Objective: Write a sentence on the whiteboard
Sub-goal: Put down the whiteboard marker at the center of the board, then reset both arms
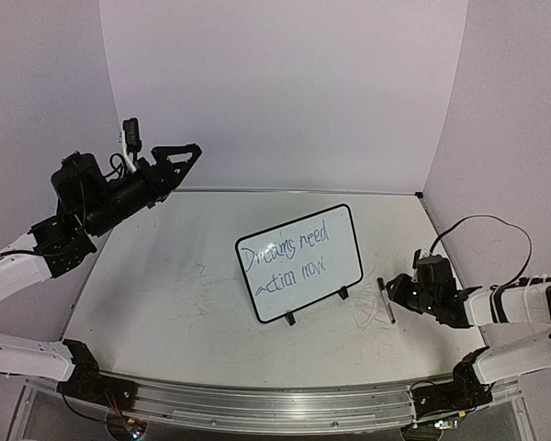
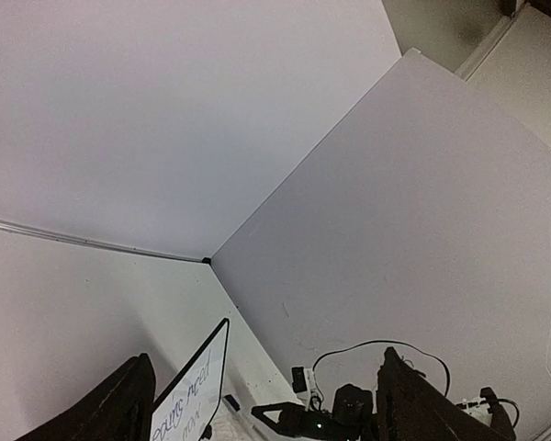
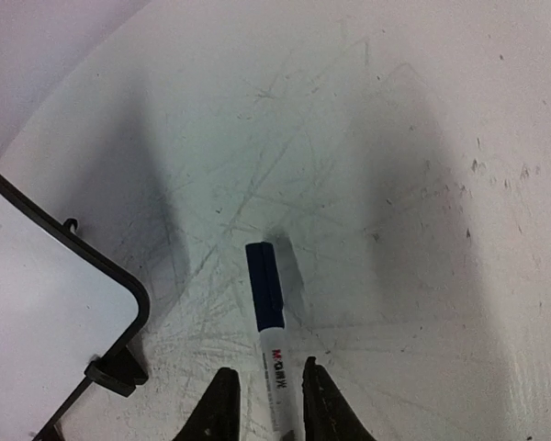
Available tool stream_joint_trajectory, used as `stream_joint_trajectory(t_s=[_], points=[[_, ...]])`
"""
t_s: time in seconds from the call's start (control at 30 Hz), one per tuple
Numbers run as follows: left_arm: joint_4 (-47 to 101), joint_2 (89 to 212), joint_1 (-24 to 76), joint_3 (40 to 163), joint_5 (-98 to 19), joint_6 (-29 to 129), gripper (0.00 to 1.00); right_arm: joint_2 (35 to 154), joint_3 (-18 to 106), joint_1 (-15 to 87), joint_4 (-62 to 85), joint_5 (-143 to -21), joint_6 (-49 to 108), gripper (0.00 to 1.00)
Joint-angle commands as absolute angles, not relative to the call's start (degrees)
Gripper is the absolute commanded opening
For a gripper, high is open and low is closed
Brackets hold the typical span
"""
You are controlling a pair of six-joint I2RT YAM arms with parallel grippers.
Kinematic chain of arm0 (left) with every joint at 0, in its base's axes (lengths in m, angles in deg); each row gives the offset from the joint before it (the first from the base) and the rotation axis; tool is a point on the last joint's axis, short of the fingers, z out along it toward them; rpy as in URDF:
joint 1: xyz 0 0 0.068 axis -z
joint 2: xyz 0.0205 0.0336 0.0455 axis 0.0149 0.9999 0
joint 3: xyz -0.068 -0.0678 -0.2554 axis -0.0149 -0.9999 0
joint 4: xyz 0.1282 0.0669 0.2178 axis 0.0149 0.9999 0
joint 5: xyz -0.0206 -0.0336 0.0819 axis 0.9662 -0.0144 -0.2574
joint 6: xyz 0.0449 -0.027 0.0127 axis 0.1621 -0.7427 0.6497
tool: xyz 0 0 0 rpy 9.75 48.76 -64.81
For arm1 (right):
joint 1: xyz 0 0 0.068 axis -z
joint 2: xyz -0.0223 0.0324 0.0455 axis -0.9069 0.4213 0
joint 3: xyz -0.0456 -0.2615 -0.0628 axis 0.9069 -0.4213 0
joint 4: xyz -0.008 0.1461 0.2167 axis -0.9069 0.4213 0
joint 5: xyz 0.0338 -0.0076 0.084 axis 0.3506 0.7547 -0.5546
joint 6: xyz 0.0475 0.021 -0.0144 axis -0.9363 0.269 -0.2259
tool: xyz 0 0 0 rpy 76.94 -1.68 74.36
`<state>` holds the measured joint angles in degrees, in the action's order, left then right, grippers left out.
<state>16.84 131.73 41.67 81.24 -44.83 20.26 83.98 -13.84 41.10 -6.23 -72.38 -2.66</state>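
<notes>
Two lines of blue handwriting, the sentence (image 1: 286, 258), read "Dreams need action now." and climb toward the upper right. You've got the whiteboard (image 1: 335, 241) at the centre of the top view, on its two black feet on the table (image 1: 165, 303). Its long axis runs from lower left to upper right.

Just to its right lies the marker (image 3: 267, 308), flat on the scuffed surface. In the wrist view its blue cap points up the frame. Its barrel print looks like "M&G", though only part of it shows.

Your right gripper (image 3: 271, 409) straddles that barrel, jaws parted a sliver each side, not clamping. Your left gripper (image 1: 185, 167), upper left, is spread wide in the air, holding nothing.
</notes>
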Motion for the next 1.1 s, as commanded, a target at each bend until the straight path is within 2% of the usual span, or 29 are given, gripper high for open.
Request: stream_joint_trajectory(t_s=[0.0,0.07,0.2,0.3,0.33,0.43,0.7,0.97,1.07], points=[[15.8,130.9,41.4,85.6,-44.4,23.8,0.84,81.0,-13.5,41.1,-5.8,-71.4,-6.3,0.39],[17.1,130.1,41.4,86.7,-45.2,26.1,0.84,77.2,-12.3,41.2,-1.3,-70.4,-6.5,0.49],[25.3,129.7,41.4,93.4,-51.7,33.4,0.85,60.9,-6.5,41.1,12.6,-66.8,-3.1,0.69],[29.5,129.3,41.4,99.1,-55.2,38.7,0.85,52.2,3.0,41.1,23.1,-65.5,4.8,0.95],[31.0,128.8,41.4,100.4,-56.3,40.5,0.86,50.7,7.0,41.2,25.9,-65.3,8.5,0.98],[32.1,127.6,41.4,102.9,-58.8,42.5,0.87,49.0,18.5,41.2,34.9,-63.3,14.4,0.98],[33.2,125.2,41.4,104.6,-60.7,43.4,0.87,44.0,41.4,41.1,42.1,-58.5,20.0,0.98],[33.3,125.2,41.4,104.3,-60.6,43.2,0.87,42.1,46.1,41.2,43.2,-54.3,22.8,0.98],[33.3,125.5,41.4,104.6,-59.3,43.2,0.87,41.4,45.6,41.1,43.1,-56.0,25.0,0.98]])
